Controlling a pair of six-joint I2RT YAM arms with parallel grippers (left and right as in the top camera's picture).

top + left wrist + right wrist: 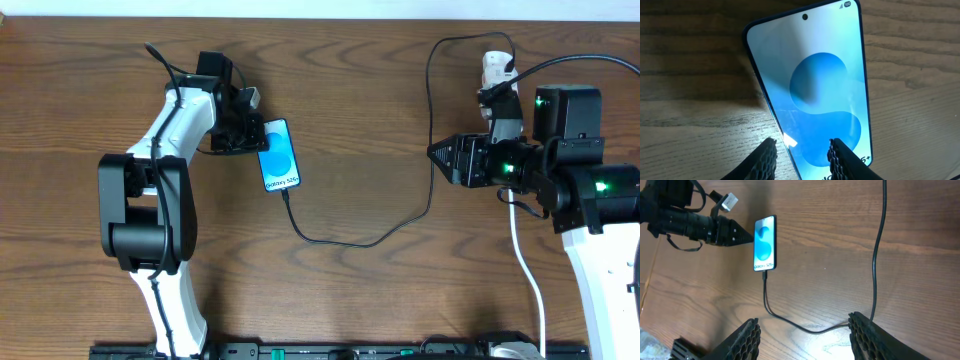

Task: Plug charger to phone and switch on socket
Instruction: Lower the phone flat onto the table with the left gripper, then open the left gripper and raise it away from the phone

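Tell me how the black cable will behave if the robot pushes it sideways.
It lies in loose curves, so the cable is probably floppy and would bend rather than slide whole. Its tip seems plugged into the phone, so a strong push might drag the phone along.

Beneath me spreads a brown wood-grain desk (370, 100); a black rail (300, 351) runs along its near edge.
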